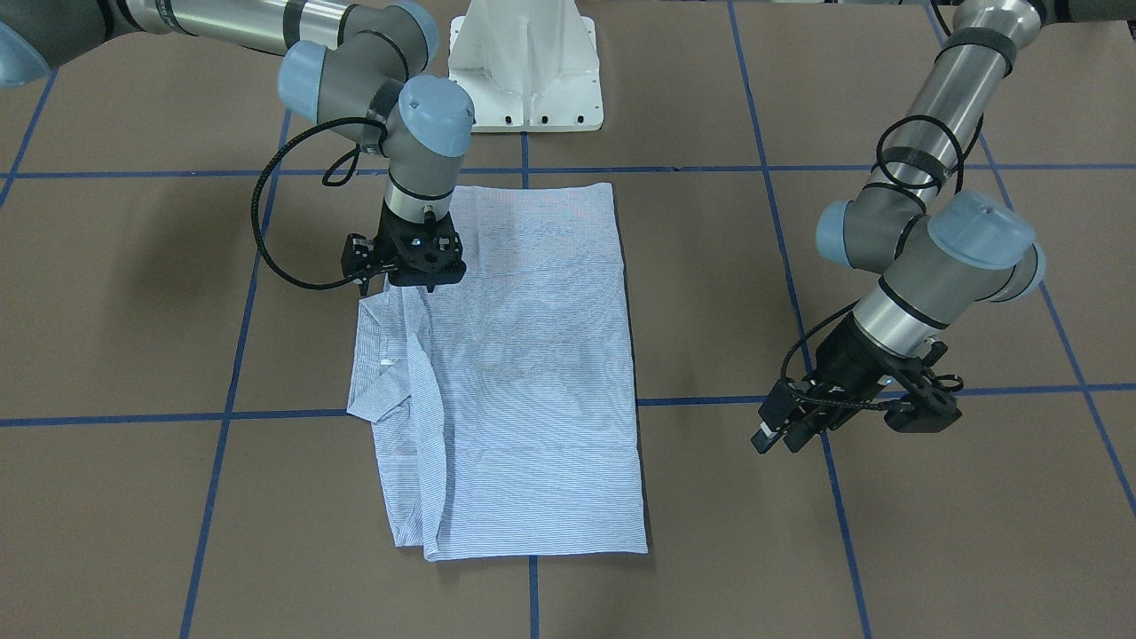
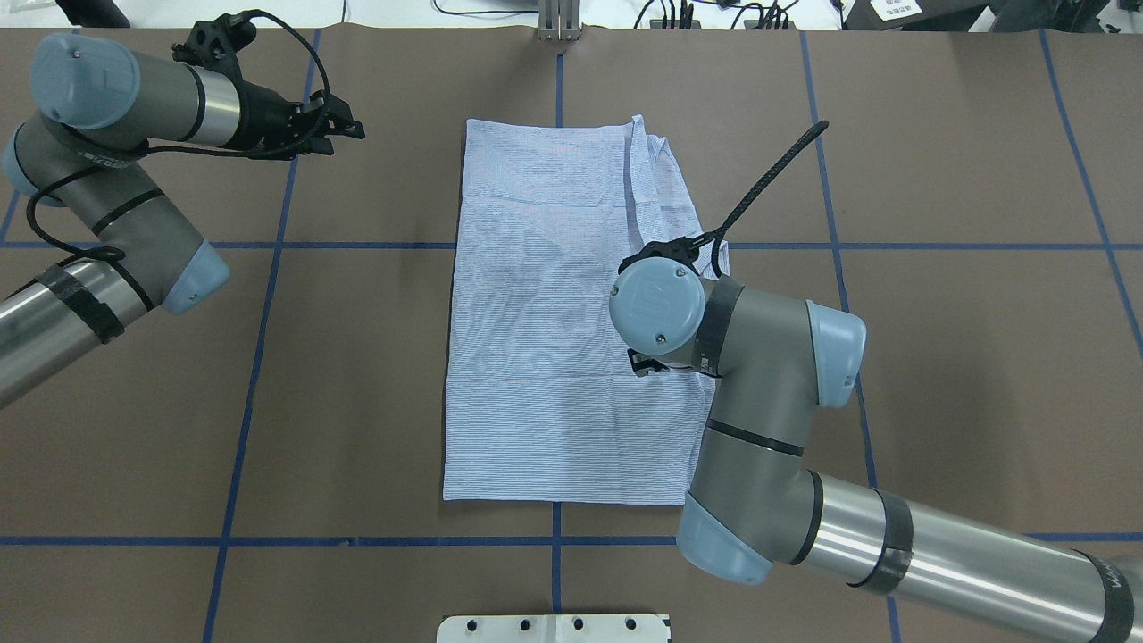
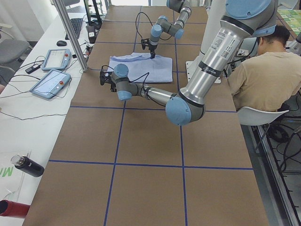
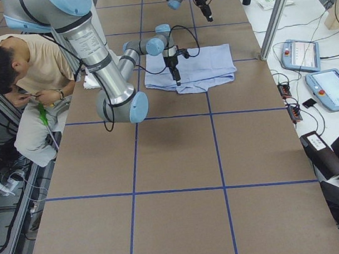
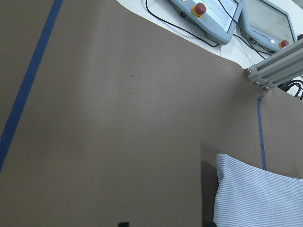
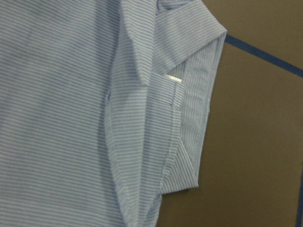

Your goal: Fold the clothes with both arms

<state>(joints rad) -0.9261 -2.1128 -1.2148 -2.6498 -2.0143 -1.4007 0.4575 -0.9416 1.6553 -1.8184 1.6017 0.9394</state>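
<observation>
- Brown, blue-taped bench (image 1: 710, 293) carries the folded striped shirt (image 1: 524, 373) at its centre.
- Right gripper (image 1: 417, 280) stands over the shirt's collar edge; its fingers are hidden, so I cannot tell its grip.
- Left gripper (image 2: 348, 125) hovers beside the shirt, fingers apart.

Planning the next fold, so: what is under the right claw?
The striped shirt, at its collar; the wrist view shows the white neck tag too. The right claw hides its own fingertips, so contact is unclear.
</observation>
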